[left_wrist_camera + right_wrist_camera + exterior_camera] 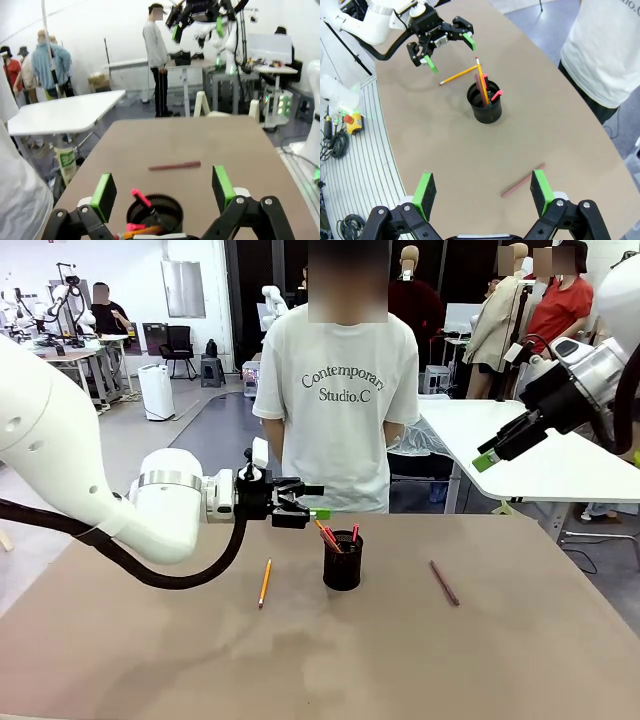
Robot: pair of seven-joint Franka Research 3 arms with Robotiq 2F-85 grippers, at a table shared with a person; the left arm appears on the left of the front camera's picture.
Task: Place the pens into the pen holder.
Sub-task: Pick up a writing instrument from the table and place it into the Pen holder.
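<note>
the small black cylindrical wire-mesh pen holder (342, 568) is standing near the middle of the brown table (520, 660), carrying a yellow-orange pencil (480, 76) and red-capped black pens (496, 94). a second yellow-orange pencil (265, 583) is lying flat to its left and a dark maroon pen (444, 582) to its right, both apart from it. the left gripper (312, 500) is hovering just beside the holder's top, fingers spread and empty. the right gripper (490, 453) is hanging high at the right, fingers apart, gripping nothing.

1. Place: robotics laboratory in a large open hall.
2. White robot arm (60, 460) reaching over a brown work table (520, 640).
3. Yellow box with red button (352, 122) and loose cables (332, 142) beside a ribbed metal strip (370, 165).
4. White side table (560, 455), office chair (180, 345), equipment rack with green lights (280, 102).
5. People (50, 60) standing in groups farther off.
</note>
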